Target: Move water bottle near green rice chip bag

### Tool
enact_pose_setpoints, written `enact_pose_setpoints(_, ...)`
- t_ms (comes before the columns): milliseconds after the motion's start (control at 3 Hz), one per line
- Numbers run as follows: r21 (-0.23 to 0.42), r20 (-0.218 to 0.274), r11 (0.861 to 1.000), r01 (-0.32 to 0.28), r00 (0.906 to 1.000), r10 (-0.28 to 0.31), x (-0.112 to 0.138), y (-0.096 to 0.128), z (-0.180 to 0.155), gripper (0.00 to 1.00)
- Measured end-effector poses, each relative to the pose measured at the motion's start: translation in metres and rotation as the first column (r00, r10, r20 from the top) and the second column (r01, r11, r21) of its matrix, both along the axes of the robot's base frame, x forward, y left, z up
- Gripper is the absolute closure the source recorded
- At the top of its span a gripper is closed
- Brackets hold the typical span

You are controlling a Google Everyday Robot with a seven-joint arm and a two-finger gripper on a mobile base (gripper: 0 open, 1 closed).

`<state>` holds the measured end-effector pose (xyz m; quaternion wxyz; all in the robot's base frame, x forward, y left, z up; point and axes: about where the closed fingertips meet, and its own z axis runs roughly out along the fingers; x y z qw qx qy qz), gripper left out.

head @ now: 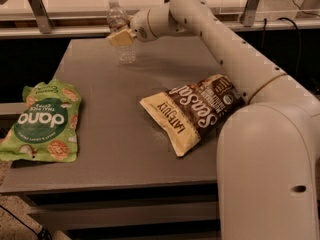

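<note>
Camera view: gripper (120,36) at water bottle (116,17), poss. touching, table (125,114) rear

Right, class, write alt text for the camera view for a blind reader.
The robot's gripper is at the upright water bottle near the far edge of the grey table. A green rice chip bag lies front left, a cream-and-brown chip bag mid-right.

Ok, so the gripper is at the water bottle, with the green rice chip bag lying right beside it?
No. The camera view shows the green rice chip bag at the front left edge of the table, far from the water bottle; the gripper is at the bottle.
</note>
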<state>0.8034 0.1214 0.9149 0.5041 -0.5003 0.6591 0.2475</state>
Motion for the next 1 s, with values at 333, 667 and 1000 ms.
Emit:
enact_pose_setpoints(333, 0.005, 0.001, 0.999, -0.032, 0.9995, 0.032, -0.005, 0.007, 0.002, 0.86)
enact_pose_setpoints(667, 0.033, 0.007, 0.994, -0.1, 0.995, 0.099, -0.02, 0.023, 0.01, 1.0)
enact_pose_setpoints(1000, 0.057, 0.019, 0.985, -0.166, 0.9861, 0.165, -0.042, 0.047, 0.021, 1.0)
